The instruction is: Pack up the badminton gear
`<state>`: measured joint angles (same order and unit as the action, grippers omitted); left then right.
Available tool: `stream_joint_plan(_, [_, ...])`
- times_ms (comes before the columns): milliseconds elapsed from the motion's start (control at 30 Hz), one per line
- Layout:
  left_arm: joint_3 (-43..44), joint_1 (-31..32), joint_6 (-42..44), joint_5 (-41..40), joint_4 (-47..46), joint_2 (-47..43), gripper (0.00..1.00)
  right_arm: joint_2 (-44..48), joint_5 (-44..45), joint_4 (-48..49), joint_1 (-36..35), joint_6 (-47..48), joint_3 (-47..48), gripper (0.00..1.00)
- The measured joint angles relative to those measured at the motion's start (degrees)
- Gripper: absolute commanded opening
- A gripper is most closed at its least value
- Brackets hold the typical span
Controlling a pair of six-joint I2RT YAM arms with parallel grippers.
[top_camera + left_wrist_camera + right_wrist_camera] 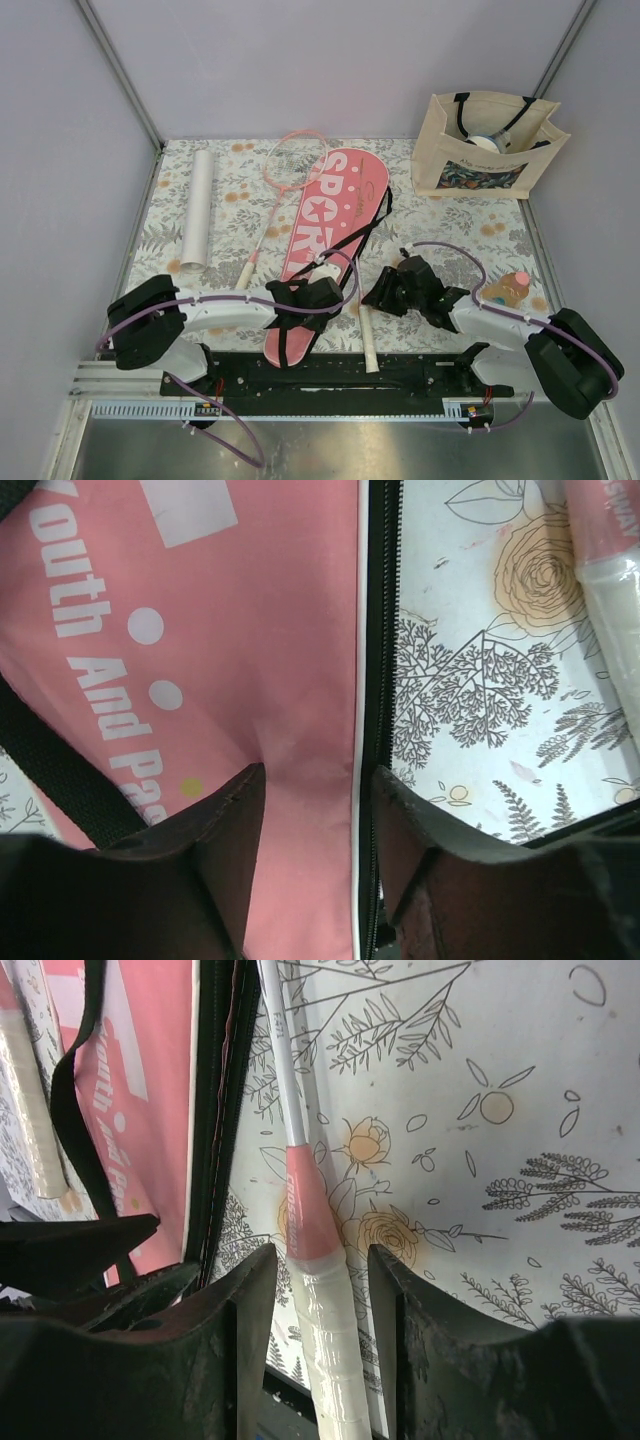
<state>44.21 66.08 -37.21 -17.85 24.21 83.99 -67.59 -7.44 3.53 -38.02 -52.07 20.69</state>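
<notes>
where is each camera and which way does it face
top external: above and behind the robot, looking down on the table; left arm and right arm show.
left wrist: on the left arm, looking past the left gripper at the zipped pink cover.
right wrist: on the right arm, looking past the right gripper at a racket handle.
shared: both wrists see the pink cover.

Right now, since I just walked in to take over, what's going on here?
Both arms are working at the badminton gear. The left gripper sits open over the pink cover at its zipper edge. The right gripper is open astride a racket's white handle beside the cover. Neither has closed. The other racket and white tube lie further left.
</notes>
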Motion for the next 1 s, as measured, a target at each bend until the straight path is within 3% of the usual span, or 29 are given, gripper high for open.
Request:
stream_joint_plan(233, [0.39, 0.31, 1.27, 0.09, -1.49, 2.03, 0.00, 0.92, -1.25, 1.27, -1.16, -1.11, -2.40, 0.47])
stream_joint_plan(433, [0.98, 0.44, 1.62, 1.20, -1.62, 2.10, 0.00, 1.11, -1.25, 4.37, -3.87, -4.26, -4.07, 0.42])
stream_joint_plan(633, [1.09, 0.44, 0.26, 4.13, -2.12, 0.15, 0.00, 0.42, -1.03, 11.72, -5.14, -8.68, -6.45, 0.27])
stream_joint_plan(1000, [0.15, 0.44, -5.14, 9.75, -7.98, -8.31, 0.00, -7.45, 0.98, 27.78, -7.43, -15.45, -7.74, 0.24])
